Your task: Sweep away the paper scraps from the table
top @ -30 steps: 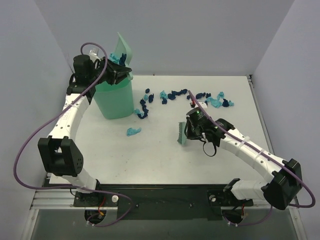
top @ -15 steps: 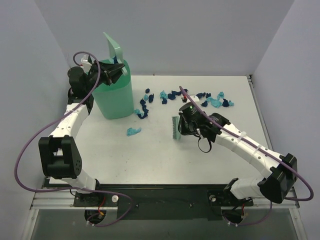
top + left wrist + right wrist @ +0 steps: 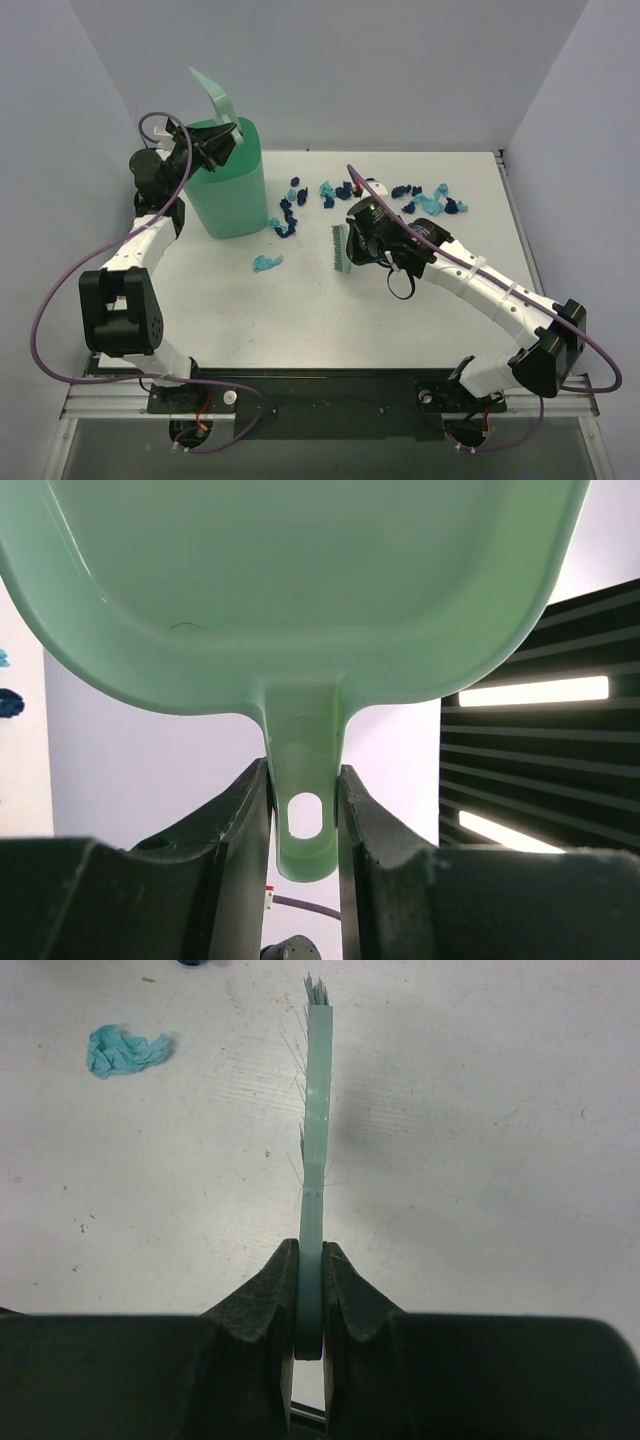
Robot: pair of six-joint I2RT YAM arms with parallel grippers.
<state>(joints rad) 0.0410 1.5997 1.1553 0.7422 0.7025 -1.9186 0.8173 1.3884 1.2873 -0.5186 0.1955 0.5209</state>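
Observation:
Navy and turquoise paper scraps (image 3: 400, 195) lie in a ragged row across the far part of the white table (image 3: 300, 310). A small clump (image 3: 283, 222) sits by the bin, and one turquoise scrap (image 3: 267, 263) (image 3: 125, 1048) lies alone nearer me. My left gripper (image 3: 216, 140) (image 3: 305, 800) is shut on the handle of the mint-green dustpan (image 3: 212, 90) (image 3: 300, 580), held raised over the bin. The pan's inside shows no scraps. My right gripper (image 3: 350, 245) (image 3: 310, 1270) is shut on the mint-green brush (image 3: 340, 250) (image 3: 318, 1110), held above the table, right of the lone scrap.
The tall mint-green bin (image 3: 232, 195) stands at the table's far left corner, under the dustpan. Grey walls close in the far side and both flanks. The left arm's purple cable (image 3: 60, 290) loops out past the table's left edge.
The left gripper has swung the dustpan left and back over the bin; the scraps seen in it before no longer show. The right arm has carried the brush leftward.

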